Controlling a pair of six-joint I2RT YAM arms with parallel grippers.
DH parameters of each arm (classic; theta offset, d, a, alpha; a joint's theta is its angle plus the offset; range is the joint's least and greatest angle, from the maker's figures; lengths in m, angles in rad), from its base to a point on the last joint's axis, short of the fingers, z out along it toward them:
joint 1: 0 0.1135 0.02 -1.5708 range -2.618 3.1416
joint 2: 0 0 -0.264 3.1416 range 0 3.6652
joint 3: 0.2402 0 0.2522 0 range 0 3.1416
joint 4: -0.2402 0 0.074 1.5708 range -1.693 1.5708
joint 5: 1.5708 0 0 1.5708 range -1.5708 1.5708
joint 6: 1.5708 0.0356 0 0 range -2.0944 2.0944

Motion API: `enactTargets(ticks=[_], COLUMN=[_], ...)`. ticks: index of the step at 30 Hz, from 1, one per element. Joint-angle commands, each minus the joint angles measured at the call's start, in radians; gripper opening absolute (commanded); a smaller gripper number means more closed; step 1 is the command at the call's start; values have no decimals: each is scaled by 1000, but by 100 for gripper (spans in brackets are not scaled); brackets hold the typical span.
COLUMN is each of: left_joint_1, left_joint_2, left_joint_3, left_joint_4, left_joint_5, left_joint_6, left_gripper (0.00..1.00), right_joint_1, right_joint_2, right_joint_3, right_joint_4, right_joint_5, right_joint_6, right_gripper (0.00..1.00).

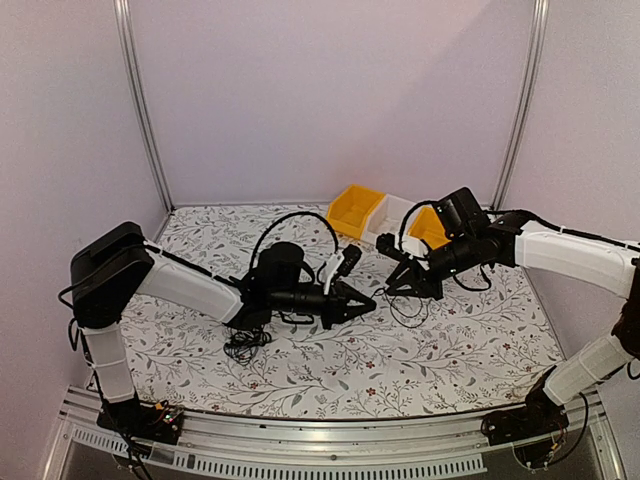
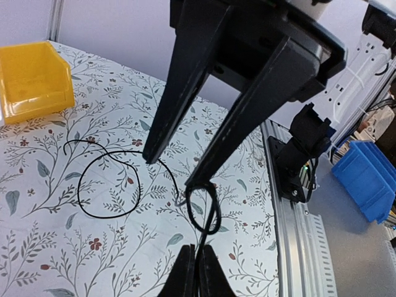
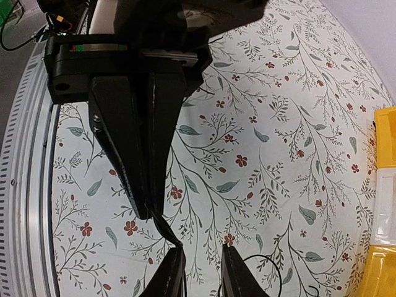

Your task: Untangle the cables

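My left gripper is shut on a thin black cable, which forms a small loop just beyond its tips. A wider loop of the same thin wire hangs above the cloth to the left. My right gripper is mostly shut. A short dark stretch of cable runs from the left gripper's shut tips to between the right gripper's two fingers. In the top view the left gripper and the right gripper meet at mid-table. A scribbly clump of cables lies under the left arm.
Two yellow bins with a white bin between them stand at the back of the flowered cloth. More thin wire hangs below the right gripper. A blue bin sits off the table past the metal rail.
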Motion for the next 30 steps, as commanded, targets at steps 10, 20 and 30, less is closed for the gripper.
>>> enactTargets(ticks=[10,20,30], left_joint_1=[-11,-12,-12], left_joint_2=[19,23,29], left_joint_3=[45,51,65], left_joint_4=[5,-1,-13], left_joint_5=[36,36,38], left_joint_6=[-5,-11,-12], left_gripper=[0,0,0], right_joint_1=[6,6,6], right_joint_2=[-14,-35,-46], right_joint_3=[8,12,9], right_joint_4=[12,7,3], right_joint_5=[-87,-134,-151], right_joint_6=[-24,-17,-12], right_gripper=[27,19,14])
